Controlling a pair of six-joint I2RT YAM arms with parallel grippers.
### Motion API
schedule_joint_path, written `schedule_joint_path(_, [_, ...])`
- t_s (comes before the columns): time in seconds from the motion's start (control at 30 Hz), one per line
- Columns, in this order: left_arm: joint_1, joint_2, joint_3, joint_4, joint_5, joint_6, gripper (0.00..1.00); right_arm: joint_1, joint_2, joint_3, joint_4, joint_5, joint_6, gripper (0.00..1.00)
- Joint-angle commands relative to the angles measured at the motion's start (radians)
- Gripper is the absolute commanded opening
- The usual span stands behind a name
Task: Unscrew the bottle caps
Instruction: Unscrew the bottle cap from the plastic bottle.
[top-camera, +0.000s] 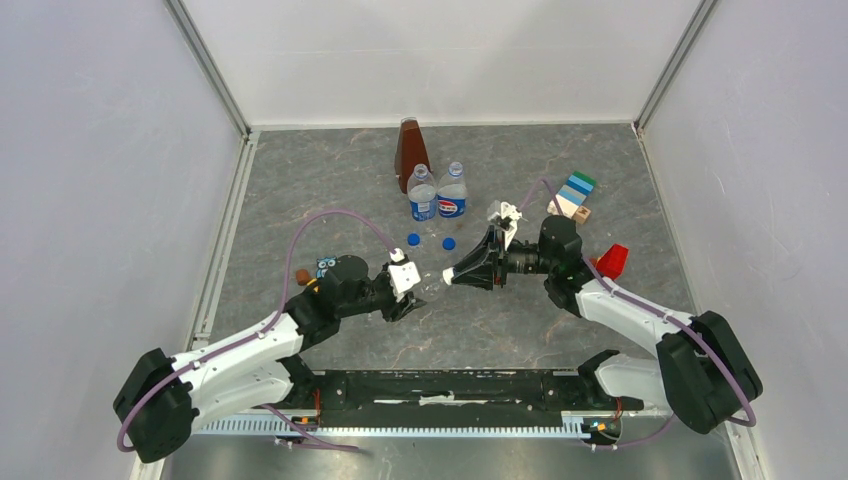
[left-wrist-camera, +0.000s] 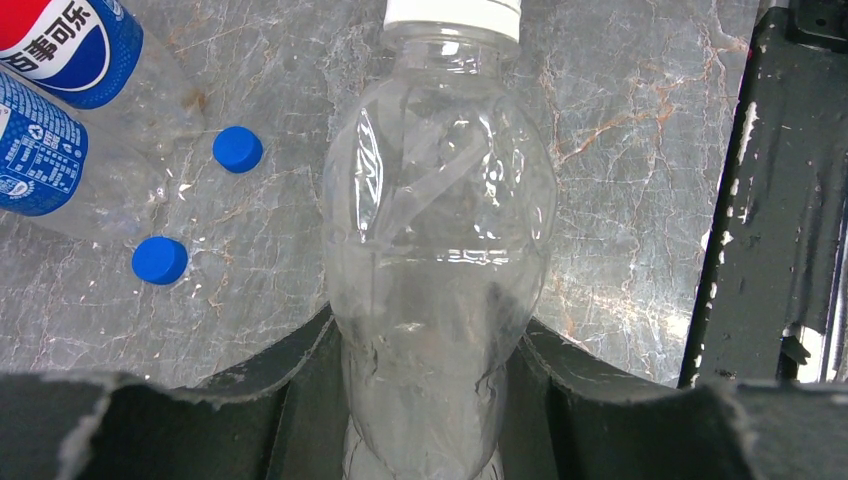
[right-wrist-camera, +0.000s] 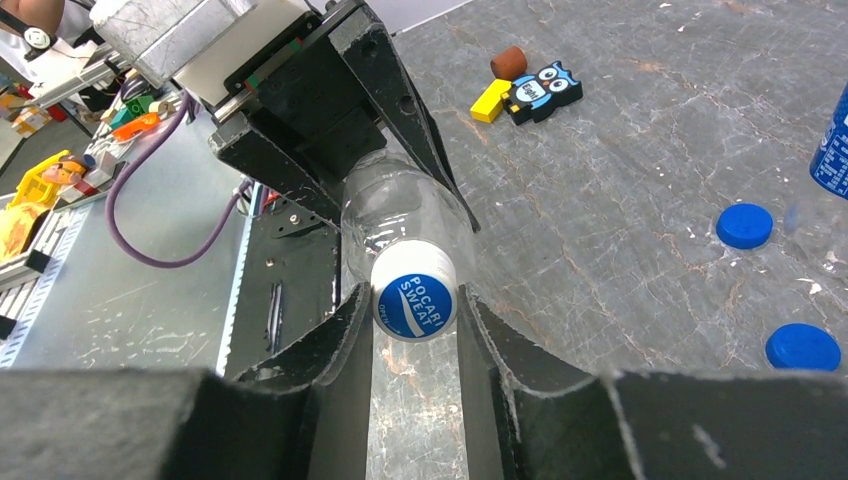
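At centre, left pincer (top-camera: 412, 293) holds bottle (left-wrist-camera: 440, 220), right pincer (top-camera: 455, 275) pinches cap (right-wrist-camera: 413, 303).

You can read "POCARI SWEAT" on the white cap (right-wrist-camera: 413, 303), and the Chinese characters "事可乐" on the blue bottle label (left-wrist-camera: 66, 45).

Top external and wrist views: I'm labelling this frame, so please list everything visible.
labelled bottles: two, clear with blue labels, standing together, far centre.
unlabelled bottle: one, clear, in the left hand.
blue caps: two, loose before the labelled bottles.
white cap: one, blue mark, on the unlabelled bottle.
pyramid-shaped object: one, brown, behind the labelled bottles.
owl figure: one, blue, left of centre.
small blocks: two, yellow and brown, by the owl figure.
striped block: one, blue-green-white, far right.
red object: one, right side.
table: one, grey marbled.
left hand: black, shut on the unlabelled bottle.
right hand: black, fingers against the white cap.
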Motion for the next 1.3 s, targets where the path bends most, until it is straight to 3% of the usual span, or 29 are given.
schedule_joint_path(0.0, [-0.010, -0.008, 0.035, 0.051, 0.010, 0.027, 0.03, 0.017, 0.002, 0.036, 0.037, -0.007, -0.016, 0.32])
schedule_joint_path(0.27, [-0.014, -0.007, 0.033, 0.059, 0.009, 0.014, 0.03, 0.028, 0.002, 0.041, 0.013, 0.005, -0.042, 0.36])
schedule_joint_path(0.43, [-0.014, -0.009, 0.030, 0.060, 0.006, 0.015, 0.03, 0.027, 0.005, 0.041, 0.009, 0.010, -0.046, 0.44])
schedule_joint_path(0.8, [-0.016, -0.003, 0.031, 0.059, 0.000, 0.009, 0.02, 0.026, -0.009, 0.035, 0.020, 0.034, -0.052, 0.41])
schedule_joint_path(0.93, [-0.016, -0.018, 0.034, 0.025, -0.010, 0.016, 0.02, 0.020, -0.040, 0.025, 0.003, 0.058, -0.070, 0.51])
schedule_joint_path(1.27, [-0.016, -0.029, 0.031, 0.013, -0.023, 0.020, 0.02, 0.016, -0.057, 0.016, 0.002, 0.045, -0.072, 0.49])
